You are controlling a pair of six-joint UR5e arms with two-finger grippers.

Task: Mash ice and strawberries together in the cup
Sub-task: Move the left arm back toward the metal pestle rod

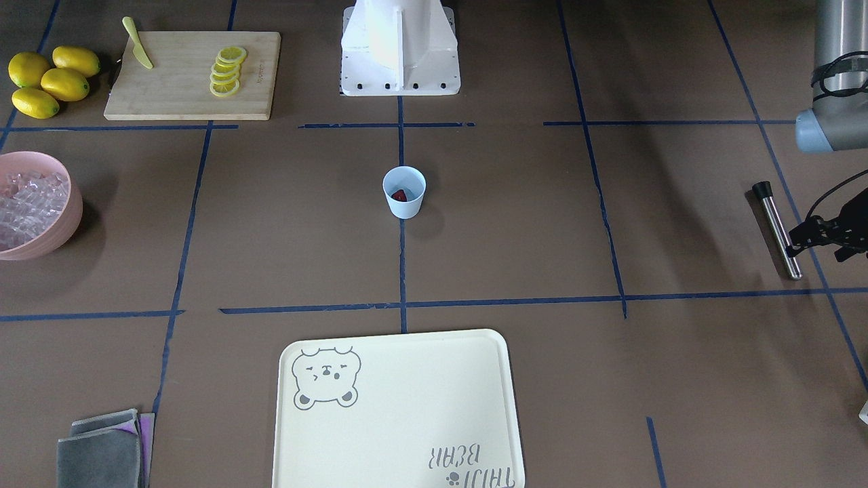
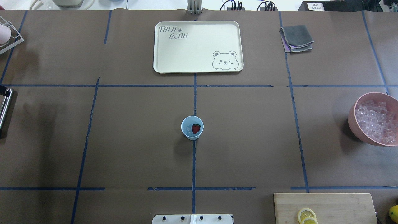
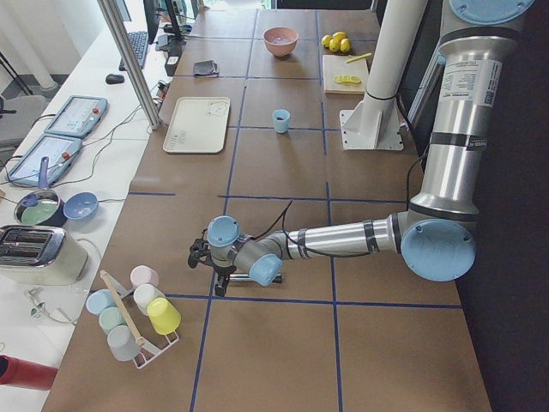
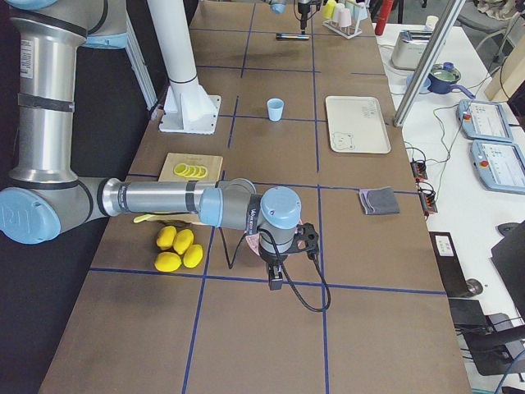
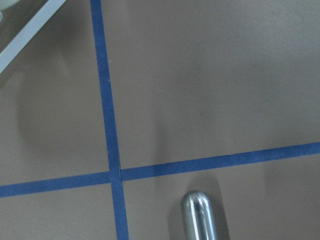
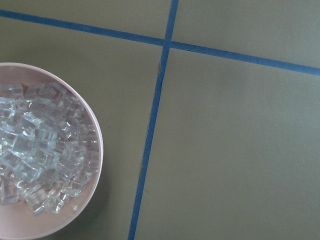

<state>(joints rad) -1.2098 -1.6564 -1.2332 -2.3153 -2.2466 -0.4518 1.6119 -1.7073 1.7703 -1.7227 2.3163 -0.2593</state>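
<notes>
**Cup loaded, muddler still on the table**

The pale blue cup (image 2: 192, 128) stands upright in the middle of the table (image 2: 130, 149), well apart from both sets of fingers. The strawberry (image 2: 196, 128) and what looks like a clear ice cube (image 2: 188, 129) lie inside, seemingly unmashed. A steel muddler (image 1: 777, 230) lies flat just beside the left fingers (image 1: 807, 236), probably staged for that arm. Those fingers gape wide. The right fingers (image 4: 276, 277) hang near the pink bowl (image 2: 354, 119) of cubes, and they are wide open too.
</notes>
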